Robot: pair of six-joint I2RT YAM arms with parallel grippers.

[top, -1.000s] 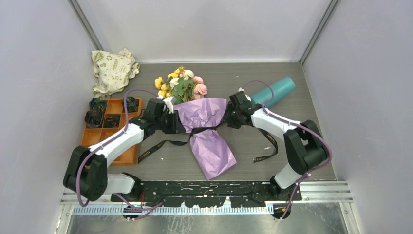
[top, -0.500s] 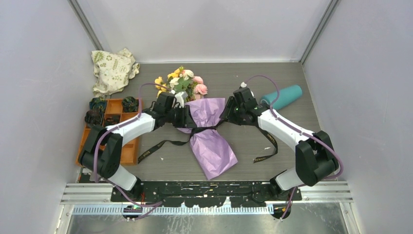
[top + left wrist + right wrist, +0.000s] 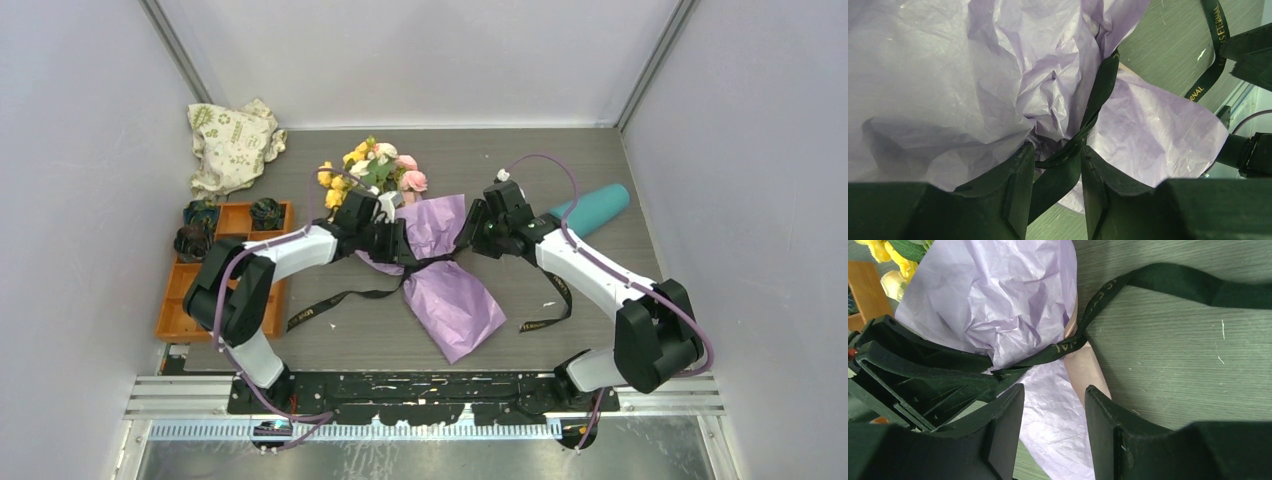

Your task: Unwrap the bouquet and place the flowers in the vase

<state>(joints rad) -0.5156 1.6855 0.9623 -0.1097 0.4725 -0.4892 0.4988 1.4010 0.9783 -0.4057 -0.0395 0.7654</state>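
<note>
- Carrying everything is the grey worktop (image 3: 360, 345), with both arms reaching in from 6 o'clock.
- At its centre lies the bouquet (image 3: 435, 235), wrapped in purple paper: the flowers (image 3: 378, 170) point to 11 o'clock and the paper tail to 5 o'clock.
- An orange tray (image 3: 235, 222) sits at 9 o'clock, and a printed cloth bag (image 3: 232, 140) at 10 o'clock.
- On its side at 2 o'clock, apart from the bouquet, lies the teal vase (image 3: 597, 208).
- A black ribbon (image 3: 1098, 95) binds the paper's waist, its ends trailing to 7 and 5 o'clock.
- The left pincer (image 3: 1058, 155) is partly open with the ribbon running loosely between its fingers.
- The right pincer (image 3: 1054, 390) is partly open over the paper, grasping nothing.
</note>
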